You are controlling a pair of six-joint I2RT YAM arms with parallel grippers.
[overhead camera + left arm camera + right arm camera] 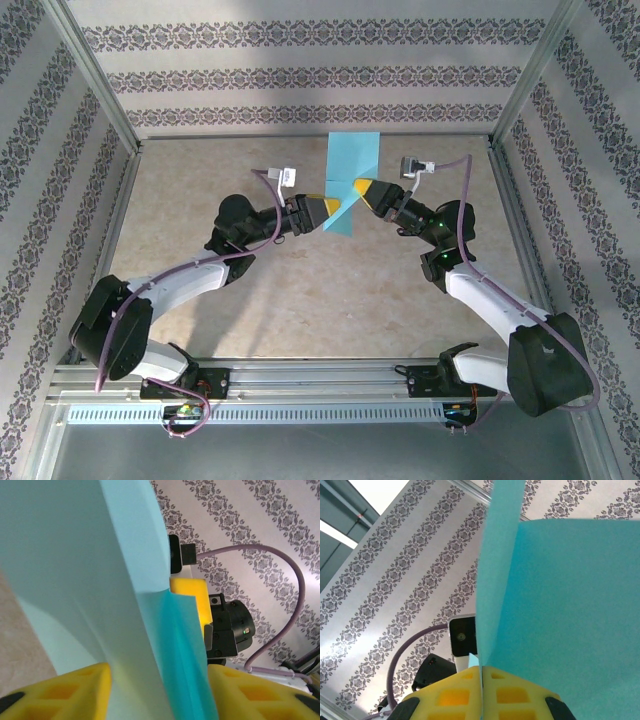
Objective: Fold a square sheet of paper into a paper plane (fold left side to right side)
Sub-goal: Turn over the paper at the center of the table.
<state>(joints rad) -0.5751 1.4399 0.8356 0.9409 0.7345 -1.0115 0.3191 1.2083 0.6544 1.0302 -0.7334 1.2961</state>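
A: Start at the jaws. What is the right gripper (481, 679) doing?

B: Its two yellow fingers (445, 697) are pressed together with barely a seam between them, and the square sheet of paper (570, 605) rises out of that seam, clamped. One turquoise layer spreads wide on one side of the seam. Another stands beside it as a narrow strip, nearly edge-on.

A: And the left gripper (159, 700)?

B: Jaws apart. A yellow pad (65, 690) sits on either side of the sheet, and the paper between them is bowed and layered, not squeezed flat. Whether either pad truly presses on it, I can't tell.

A: Where is all this on the table (200, 290)?

B: Over the table's far middle. From overhead the two grippers point at each other, one from the table's left half and one from its right, close together with the paper between their tips. The sheet's far part is a paler rectangle reaching toward the table's back edge. Its near part narrows to a straight edge toward the table's centre.

A: And further out?

B: The left arm (190, 275) bends in from the table's near left corner and the right arm (490, 300) from its near right corner, a purple cable (270, 215) looping at the left wrist. Wallpapered walls (300, 80) stand along the table's back and sides, grey damask stripes on white.
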